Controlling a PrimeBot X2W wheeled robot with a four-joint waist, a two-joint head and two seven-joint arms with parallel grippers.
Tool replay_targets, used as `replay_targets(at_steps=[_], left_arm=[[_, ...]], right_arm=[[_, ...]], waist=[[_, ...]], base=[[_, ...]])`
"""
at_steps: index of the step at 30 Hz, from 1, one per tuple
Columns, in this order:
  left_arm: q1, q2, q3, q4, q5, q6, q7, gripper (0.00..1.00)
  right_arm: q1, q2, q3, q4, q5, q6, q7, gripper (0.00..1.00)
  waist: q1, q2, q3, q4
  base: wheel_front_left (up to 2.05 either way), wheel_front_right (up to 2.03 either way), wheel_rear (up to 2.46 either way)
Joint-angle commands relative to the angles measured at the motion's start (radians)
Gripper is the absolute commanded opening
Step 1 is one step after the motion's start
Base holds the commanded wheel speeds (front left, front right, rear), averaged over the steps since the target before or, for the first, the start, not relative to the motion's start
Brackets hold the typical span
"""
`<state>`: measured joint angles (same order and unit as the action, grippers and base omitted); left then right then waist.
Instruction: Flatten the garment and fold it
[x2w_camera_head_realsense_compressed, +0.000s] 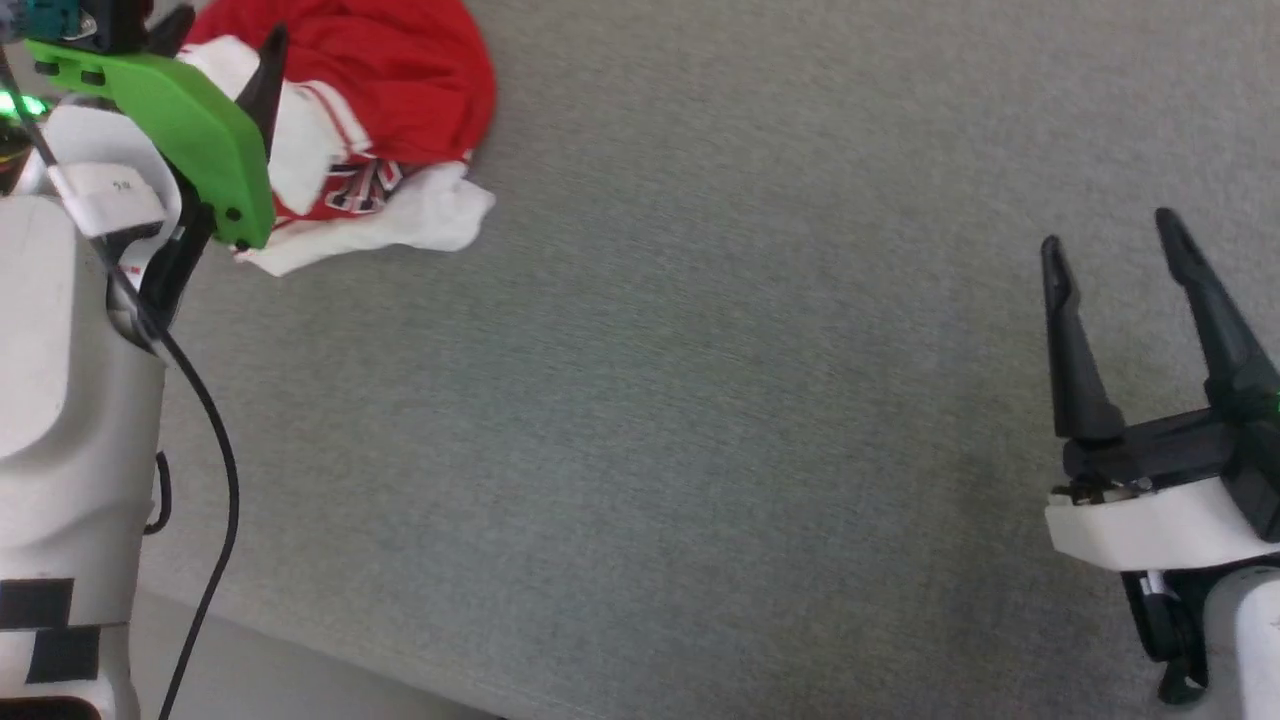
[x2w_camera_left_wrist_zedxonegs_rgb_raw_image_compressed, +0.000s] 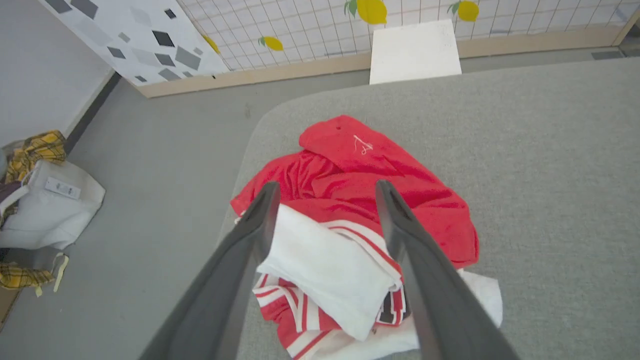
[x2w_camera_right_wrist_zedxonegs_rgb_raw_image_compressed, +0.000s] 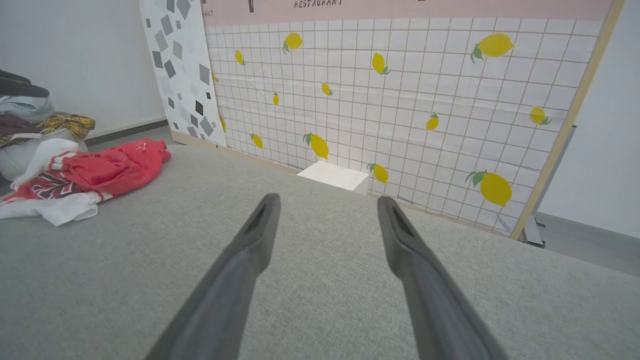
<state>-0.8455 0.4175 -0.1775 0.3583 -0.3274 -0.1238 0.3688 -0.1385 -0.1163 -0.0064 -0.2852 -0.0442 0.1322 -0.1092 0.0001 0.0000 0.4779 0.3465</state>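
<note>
We are lining up our left gripper (x2w_camera_left_wrist_zedxonegs_rgb_raw_image_compressed: 327, 186) over the crumpled garment (x2w_camera_head_realsense_compressed: 400, 70).
At the far left corner of the grey tabletop (x2w_camera_head_realsense_compressed: 700, 400), the garment is lying in a heap, its red body bunched over a white sleeve, so nothing is flattened yet. Our left gripper is hovering there with its 2 fingers spread wide and empty, framing a white sleeve fold, likely to pinch an edge; whether it is touching the cloth we cannot tell. Across the bare middle, our right gripper (x2w_camera_head_realsense_compressed: 1108, 232) is waiting near the right edge, equally wide and empty, well apart from the cloth, probably leaving the left arm room.
</note>
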Motion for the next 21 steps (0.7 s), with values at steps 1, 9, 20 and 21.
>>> replay_targets(at_steps=[1,9,20,21], left_arm=[[-0.013,0.012,-0.007,0.015,-0.008,-0.006,0.027,1.0],[-0.019,0.018,-0.002,0.069,-0.058,0.013,0.169,1.0],[0.002,0.054,0.032,0.067,-0.101,0.054,0.282,0.0],[0.002,0.059,0.036,0.063,-0.101,0.056,0.271,0.0]], right_arm=[[-0.018,-0.007,-0.005,-0.015,0.006,-0.002,0.005,1.0],[-0.026,-0.026,-0.039,-0.054,0.017,-0.002,0.016,1.0],[-0.053,-0.015,-0.034,-0.03,0.032,-0.002,0.0,1.0],[-0.054,-0.012,-0.033,-0.023,0.033,-0.002,-0.003,1.0]], waist=[[-0.0001,0.0,0.095,-0.08],[-0.0001,0.0,0.185,-0.093],[-0.0001,0.0,0.17,-0.104],[-0.0001,0.0,0.162,-0.106]], base=[[0.0,0.0,0.0],[0.0,0.0,0.0],[0.0,0.0,0.0],[0.0,0.0,0.0]])
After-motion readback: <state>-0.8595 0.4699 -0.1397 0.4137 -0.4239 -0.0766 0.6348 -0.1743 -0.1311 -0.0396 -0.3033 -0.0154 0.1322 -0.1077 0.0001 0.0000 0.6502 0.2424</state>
